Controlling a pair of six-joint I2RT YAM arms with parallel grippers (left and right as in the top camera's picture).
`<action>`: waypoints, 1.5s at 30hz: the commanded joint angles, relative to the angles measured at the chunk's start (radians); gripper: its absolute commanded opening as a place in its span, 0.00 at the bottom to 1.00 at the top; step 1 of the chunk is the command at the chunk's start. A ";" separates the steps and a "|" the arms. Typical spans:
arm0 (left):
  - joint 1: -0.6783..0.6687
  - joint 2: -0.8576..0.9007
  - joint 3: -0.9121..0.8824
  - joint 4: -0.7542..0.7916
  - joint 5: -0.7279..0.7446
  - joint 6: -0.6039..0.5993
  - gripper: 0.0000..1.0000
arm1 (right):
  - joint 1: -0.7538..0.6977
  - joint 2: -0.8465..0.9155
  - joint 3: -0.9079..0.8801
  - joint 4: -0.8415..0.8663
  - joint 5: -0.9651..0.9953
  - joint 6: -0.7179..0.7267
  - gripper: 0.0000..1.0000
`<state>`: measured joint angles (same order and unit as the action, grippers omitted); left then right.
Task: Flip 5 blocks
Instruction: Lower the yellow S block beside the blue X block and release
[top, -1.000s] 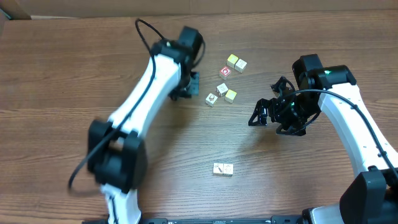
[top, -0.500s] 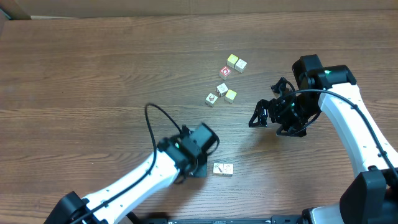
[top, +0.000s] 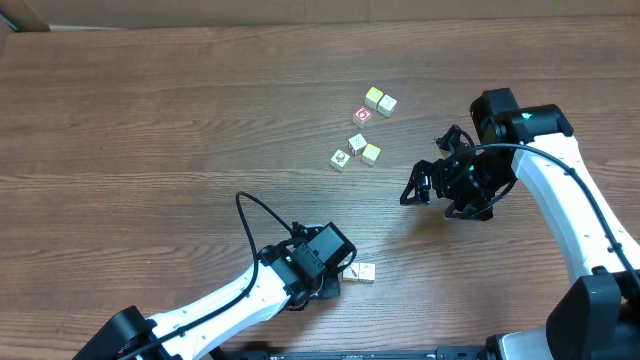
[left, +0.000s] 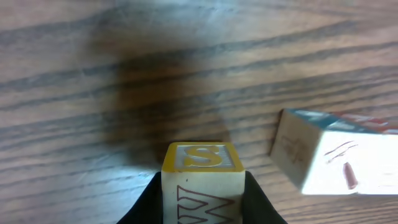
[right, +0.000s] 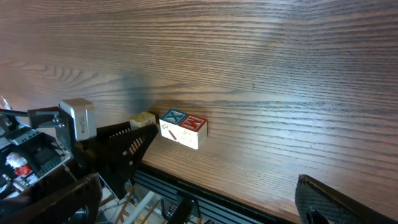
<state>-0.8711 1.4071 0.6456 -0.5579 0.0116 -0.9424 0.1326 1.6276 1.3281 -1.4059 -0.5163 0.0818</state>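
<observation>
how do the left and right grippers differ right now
The left gripper is shut on a block with a yellow S face; the right gripper stands wide open and holds nothing. The left sits by the near edge of the table beside the block pair; the right is right of the block cluster. Both have black fingers.

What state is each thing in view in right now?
Left end effector: shut on S block.
S block: gripped, yellow S face toward wrist camera, beside the pair.
Pair: two blocks side by side, touching, resting on the table, not gripped.
Cluster: six blocks resting on the table, clear of both arms.
Right end effector: open, empty.
</observation>
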 joint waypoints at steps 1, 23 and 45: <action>-0.005 -0.021 -0.009 0.034 -0.016 0.001 0.04 | 0.004 -0.015 0.020 0.003 0.000 -0.007 1.00; -0.005 0.044 -0.009 0.076 -0.018 0.005 0.13 | 0.004 -0.015 0.020 0.000 0.000 -0.007 1.00; -0.005 0.044 -0.009 0.080 -0.020 0.005 0.40 | 0.004 -0.015 0.020 -0.003 0.000 -0.007 1.00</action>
<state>-0.8711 1.4452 0.6456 -0.4812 0.0105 -0.9405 0.1326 1.6276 1.3281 -1.4090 -0.5163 0.0818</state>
